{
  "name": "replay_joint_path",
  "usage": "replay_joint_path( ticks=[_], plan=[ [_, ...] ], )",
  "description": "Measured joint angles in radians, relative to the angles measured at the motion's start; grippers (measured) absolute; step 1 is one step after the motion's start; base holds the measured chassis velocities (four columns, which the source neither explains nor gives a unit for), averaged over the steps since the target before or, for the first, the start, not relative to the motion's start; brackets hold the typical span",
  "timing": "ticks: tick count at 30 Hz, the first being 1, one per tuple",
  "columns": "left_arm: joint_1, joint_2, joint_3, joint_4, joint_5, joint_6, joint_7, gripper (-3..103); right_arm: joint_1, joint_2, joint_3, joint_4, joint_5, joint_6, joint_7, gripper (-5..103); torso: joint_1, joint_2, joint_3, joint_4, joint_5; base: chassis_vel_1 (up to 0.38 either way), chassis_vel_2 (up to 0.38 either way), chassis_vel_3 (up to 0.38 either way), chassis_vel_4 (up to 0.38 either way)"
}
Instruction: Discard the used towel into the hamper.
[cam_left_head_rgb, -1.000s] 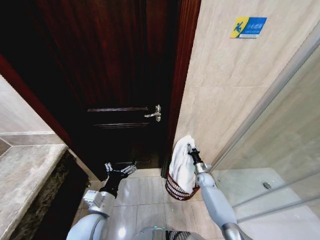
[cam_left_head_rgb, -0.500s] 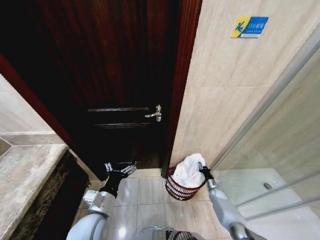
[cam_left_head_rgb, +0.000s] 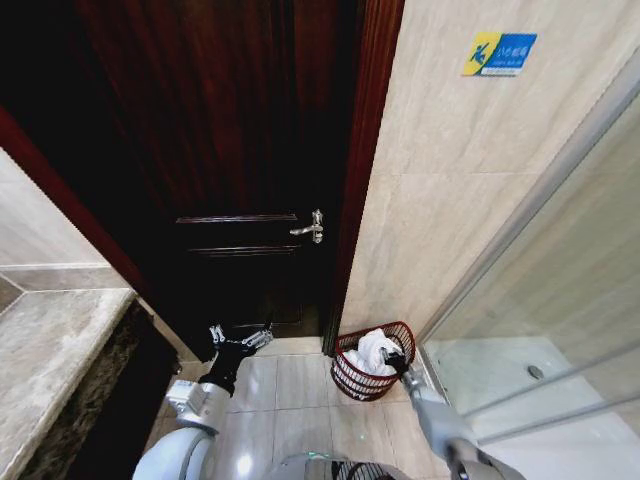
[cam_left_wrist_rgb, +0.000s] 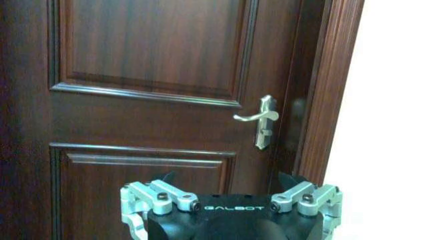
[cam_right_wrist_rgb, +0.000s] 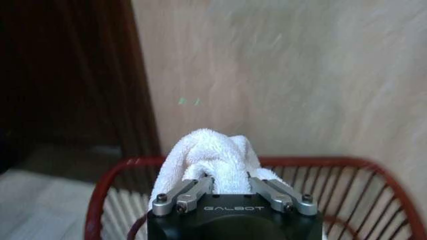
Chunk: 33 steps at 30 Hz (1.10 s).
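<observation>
Towel (cam_left_head_rgb: 374, 351) now sunk inside hamper (cam_left_head_rgb: 347, 377), right gripper (cam_left_head_rgb: 396, 357) still clamped.

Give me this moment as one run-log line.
right gripper: shut on towel, inside hamper | left gripper: open, idle by door

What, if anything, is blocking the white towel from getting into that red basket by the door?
Nothing visible blocks it. The towel already sits down inside the hamper, pinched at its top fold by the right gripper over the open rim. The left gripper waits off by the door.
</observation>
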Motion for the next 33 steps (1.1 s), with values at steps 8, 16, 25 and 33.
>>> replay_joint_path(
  ticks=[8,16,25,33],
  plan=[
    [0.000,0.000,0.000,0.000,0.000,0.000,0.000,100,0.047,0.027,-0.001,-0.054,-0.129,-0.181,0.056,12,0.000,0.000,0.000,0.0000,0.0001,0.000,0.000,0.000,0.000],
    [0.000,0.000,0.000,0.000,0.000,0.000,0.000,100,0.066,0.008,-0.074,-0.085,-0.102,-0.262,0.088,12,0.000,0.000,0.000,0.0000,0.0002,0.000,0.000,0.000,0.000],
    [0.000,0.000,0.000,0.000,0.000,0.000,0.000,100,0.093,0.013,-0.085,-0.118,-0.103,-0.326,0.130,12,0.000,0.000,0.000,-0.0002,-0.0001,0.000,0.000,0.000,0.000],
    [0.000,0.000,0.000,0.000,0.000,0.000,0.000,100,0.130,0.038,-0.082,-0.149,-0.119,-0.358,0.151,12,0.000,0.000,0.000,-0.0002,0.0000,0.000,0.000,0.000,0.000]
  ],
)
